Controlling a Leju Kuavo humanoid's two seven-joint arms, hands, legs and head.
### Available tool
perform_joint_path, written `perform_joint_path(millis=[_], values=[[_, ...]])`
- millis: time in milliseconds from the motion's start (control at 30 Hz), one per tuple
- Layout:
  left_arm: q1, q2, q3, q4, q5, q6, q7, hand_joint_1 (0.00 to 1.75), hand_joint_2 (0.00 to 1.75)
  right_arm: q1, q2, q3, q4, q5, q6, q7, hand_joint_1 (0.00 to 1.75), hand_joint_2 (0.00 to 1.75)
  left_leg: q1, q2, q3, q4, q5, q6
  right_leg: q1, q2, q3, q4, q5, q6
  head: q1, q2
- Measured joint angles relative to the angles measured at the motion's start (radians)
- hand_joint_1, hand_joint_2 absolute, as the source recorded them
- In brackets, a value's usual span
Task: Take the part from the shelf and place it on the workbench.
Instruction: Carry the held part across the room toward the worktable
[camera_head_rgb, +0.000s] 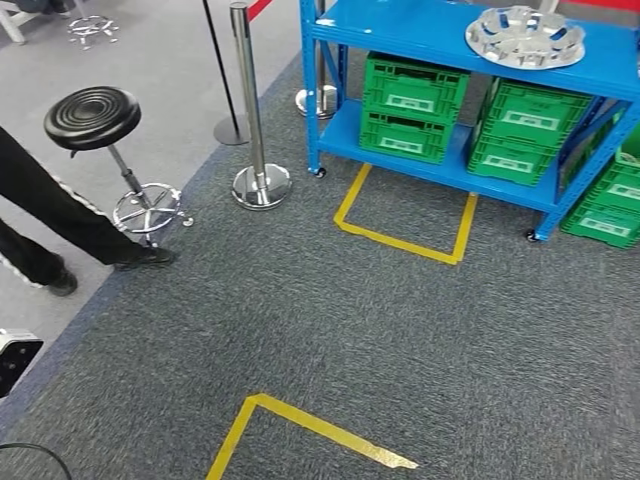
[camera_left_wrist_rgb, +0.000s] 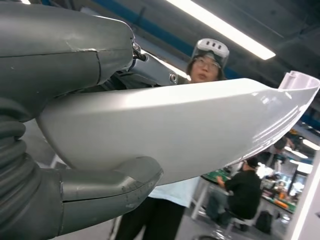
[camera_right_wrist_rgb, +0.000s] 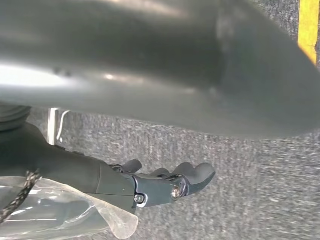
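Observation:
My left hand (camera_left_wrist_rgb: 49, 55) grips a long, curved, white glossy part (camera_left_wrist_rgb: 196, 125); its thick grey thumb (camera_left_wrist_rgb: 109, 192) presses the part's lower edge. In the right wrist view, my right hand (camera_right_wrist_rgb: 151, 185) has its dark fingers stretched out over the carpet with nothing between them. A broad, blurred grey surface (camera_right_wrist_rgb: 151, 65) passes close above them without touching. In the head view, a blue shelf (camera_head_rgb: 423, 40) stands ahead at the upper right with a round silver wheel cover (camera_head_rgb: 524, 38) on its top board.
Green crates (camera_head_rgb: 411, 105) fill the shelf's lower board. A black stool (camera_head_rgb: 94, 115), a chrome stanchion (camera_head_rgb: 253, 120) and a person's dark-trousered legs (camera_head_rgb: 45, 205) are on the left. Yellow tape marks (camera_head_rgb: 407, 240) lie on the grey carpet. The same person (camera_left_wrist_rgb: 207, 62) stands behind the held part.

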Motion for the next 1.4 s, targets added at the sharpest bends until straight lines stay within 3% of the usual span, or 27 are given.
perform_joint_path(millis=[33,100,167,200,267,300,333,400,467,533,600,667,700,733,767,833,900,967,1000,1067,1133,1200,1233,1267,1333,1400], values=[[0.000,0.001,0.003,0.000,0.001,0.000,-0.001,1.43,1.75,0.000,0.000,0.000,0.003,0.002,-0.003,-0.001,0.00,0.00,-0.001,0.026,-0.014,0.032,-0.021,-0.004,-0.002,-0.014,0.001,-0.003,0.003,-0.005,-0.004,0.000],[0.000,0.001,0.005,0.000,0.003,-0.001,-0.004,1.43,1.75,0.002,-0.001,0.000,0.008,0.004,-0.006,-0.002,0.00,0.00,-0.001,0.077,-0.064,0.151,-0.088,-0.011,-0.001,-0.043,0.000,-0.004,0.002,-0.010,-0.010,0.000],[0.001,-0.001,0.005,0.000,0.003,-0.002,-0.006,1.43,1.75,0.003,-0.002,0.000,0.012,0.005,-0.006,-0.003,0.00,0.00,0.002,0.091,-0.106,0.255,-0.128,-0.017,0.001,-0.074,0.000,-0.004,0.000,-0.010,-0.010,0.000],[0.001,-0.001,0.005,0.000,0.004,-0.002,-0.006,1.43,1.75,0.002,-0.002,0.000,0.014,0.005,-0.006,-0.003,0.00,0.00,0.003,0.094,-0.103,0.258,-0.120,-0.018,0.001,-0.089,0.000,-0.004,-0.001,-0.010,-0.010,0.000],[0.001,-0.001,0.006,0.000,0.004,-0.002,-0.007,1.43,1.75,0.001,-0.002,0.000,0.018,0.006,-0.006,-0.004,0.00,0.00,0.002,0.112,-0.040,0.151,-0.062,-0.014,0.001,-0.115,0.005,-0.003,-0.006,-0.006,-0.010,0.000],[0.001,-0.001,0.007,0.000,0.004,-0.002,-0.007,1.43,1.75,0.000,-0.002,0.000,0.019,0.006,-0.006,-0.004,0.00,0.00,-0.002,0.137,-0.001,0.081,-0.039,-0.009,0.003,-0.127,0.008,-0.003,-0.009,-0.002,-0.011,0.000],[0.000,-0.001,0.009,0.000,0.004,-0.002,-0.007,1.43,1.75,-0.001,-0.002,0.000,0.021,0.006,-0.006,-0.004,0.00,0.00,-0.007,0.156,0.028,0.027,-0.024,-0.002,0.006,-0.137,0.011,-0.003,-0.012,0.003,-0.011,0.000],[0.001,-0.001,0.013,0.000,0.005,-0.002,-0.007,1.43,1.75,-0.003,-0.002,0.000,0.023,0.007,-0.006,-0.005,0.00,0.00,-0.015,0.174,0.042,-0.010,-0.025,0.011,0.012,-0.156,0.014,-0.002,-0.017,0.011,-0.011,0.000],[0.006,-0.001,0.018,0.000,0.005,-0.002,-0.008,1.43,1.75,-0.004,-0.002,0.000,0.025,0.007,-0.006,-0.006,0.00,0.00,-0.014,0.149,0.038,-0.012,-0.022,0.022,0.012,-0.172,0.017,-0.004,-0.022,0.021,-0.011,0.000],[0.007,-0.002,0.021,0.000,0.004,-0.002,-0.010,1.43,1.75,-0.007,-0.002,0.001,0.026,0.007,-0.006,-0.006,0.00,0.00,-0.010,0.128,0.039,-0.018,-0.018,0.033,0.009,-0.136,0.007,0.024,-0.047,0.032,-0.008,0.000],[0.005,-0.005,0.022,0.000,0.004,-0.002,-0.013,1.43,1.75,-0.008,-0.002,0.000,0.027,0.007,-0.006,-0.007,0.00,0.00,-0.007,0.109,0.037,-0.020,-0.014,0.042,0.007,-0.076,-0.043,0.130,-0.105,0.037,-0.005,0.000],[0.005,-0.008,0.021,0.000,0.002,-0.004,-0.015,1.43,1.75,-0.002,-0.002,0.000,0.028,0.007,-0.006,-0.007,0.00,0.00,-0.008,0.084,0.034,-0.020,-0.013,0.046,0.007,-0.053,-0.110,0.259,-0.150,0.035,-0.004,0.000],[0.005,-0.010,0.021,0.000,0.000,-0.006,-0.016,1.43,1.75,0.001,-0.002,0.000,0.028,0.008,-0.007,-0.007,0.00,0.00,-0.008,0.070,0.033,-0.020,-0.012,0.046,0.007,-0.050,-0.129,0.285,-0.146,0.033,-0.004,0.000],[0.005,-0.012,0.020,0.000,-0.002,-0.008,-0.016,1.43,1.75,0.003,-0.002,0.000,0.028,0.008,-0.007,-0.007,0.00,0.00,-0.008,0.056,0.034,-0.020,-0.012,0.046,0.007,-0.048,-0.129,0.272,-0.122,0.031,-0.004,0.000],[0.005,-0.013,0.019,0.000,-0.005,-0.010,-0.016,1.43,1.75,0.003,-0.002,0.000,0.028,0.009,-0.007,-0.007,0.00,0.00,-0.008,0.043,0.035,-0.019,-0.012,0.046,0.007,-0.040,-0.111,0.220,-0.082,0.028,-0.004,0.000],[0.004,-0.016,0.017,0.000,-0.011,-0.014,-0.016,1.43,1.75,0.002,-0.002,0.000,0.028,0.010,-0.006,-0.007,0.00,0.00,-0.009,0.018,0.034,-0.014,-0.013,0.042,0.003,0.009,-0.058,0.086,-0.013,0.021,-0.005,0.000],[0.002,-0.018,0.014,0.000,-0.016,-0.017,-0.016,1.43,1.75,0.003,-0.002,0.000,0.027,0.011,-0.005,-0.006,0.00,0.00,-0.007,-0.005,0.026,-0.010,-0.012,0.031,-0.001,0.049,-0.027,0.017,0.004,0.017,-0.005,0.000],[0.002,-0.018,0.011,0.000,-0.019,-0.018,-0.016,1.43,1.75,0.005,-0.001,0.000,0.026,0.011,-0.003,-0.005,0.00,0.00,-0.003,-0.029,0.018,-0.010,-0.007,0.017,0.000,0.037,-0.019,0.010,0.003,0.013,-0.005,0.000],[0.003,-0.018,0.011,0.000,-0.019,-0.018,-0.015,1.43,1.75,0.005,-0.001,0.001,0.025,0.011,-0.002,-0.006,0.00,0.00,-0.003,-0.026,0.015,-0.008,-0.008,0.011,-0.001,0.024,-0.016,0.006,0.005,0.008,-0.006,0.000],[0.001,-0.016,0.010,0.000,-0.021,-0.018,-0.015,1.43,1.75,0.003,0.002,0.001,0.023,0.011,0.000,-0.006,0.00,0.00,-0.005,0.019,-0.009,0.046,-0.042,0.001,-0.004,-0.005,-0.011,0.000,0.008,-0.002,-0.012,0.000],[-0.005,-0.016,0.005,0.000,-0.022,-0.019,-0.015,1.43,1.75,0.005,0.003,0.001,0.022,0.011,0.000,-0.006,0.00,0.00,-0.004,0.075,-0.065,0.170,-0.107,-0.008,-0.001,-0.036,-0.009,-0.001,0.006,-0.008,-0.017,0.000],[-0.006,-0.018,-0.001,0.000,-0.023,-0.019,-0.014,1.43,1.75,0.007,0.003,0.001,0.022,0.011,0.000,-0.006,0.00,0.00,0.000,0.091,-0.106,0.261,-0.136,-0.013,0.001,-0.068,-0.007,-0.001,0.001,-0.009,-0.017,0.000],[-0.006,-0.018,-0.003,0.000,-0.024,-0.019,-0.014,1.43,1.75,0.006,0.003,0.001,0.021,0.011,0.000,-0.006,0.00,0.00,0.001,0.094,-0.101,0.257,-0.123,-0.014,0.001,-0.083,-0.006,-0.001,-0.001,-0.009,-0.017,0.000],[-0.006,-0.018,-0.004,0.000,-0.024,-0.020,-0.013,1.43,1.75,0.006,0.003,0.001,0.021,0.011,0.000,-0.006,0.00,0.00,0.001,0.099,-0.077,0.214,-0.094,-0.014,0.001,-0.097,-0.002,-0.001,-0.004,-0.007,-0.017,0.000],[-0.007,-0.018,-0.004,0.000,-0.024,-0.020,-0.013,1.43,1.75,0.004,0.004,0.001,0.021,0.011,0.000,-0.006,0.00,0.00,-0.004,0.139,-0.006,0.082,-0.037,-0.008,0.004,-0.121,0.006,0.000,-0.011,0.000,-0.017,0.000],[-0.010,-0.018,-0.005,0.000,-0.024,-0.019,-0.013,1.43,1.75,0.003,0.004,0.001,0.021,0.011,0.000,-0.006,0.00,0.00,-0.013,0.173,0.032,0.005,-0.021,0.005,0.010,-0.142,0.012,0.000,-0.018,0.010,-0.017,0.000]])
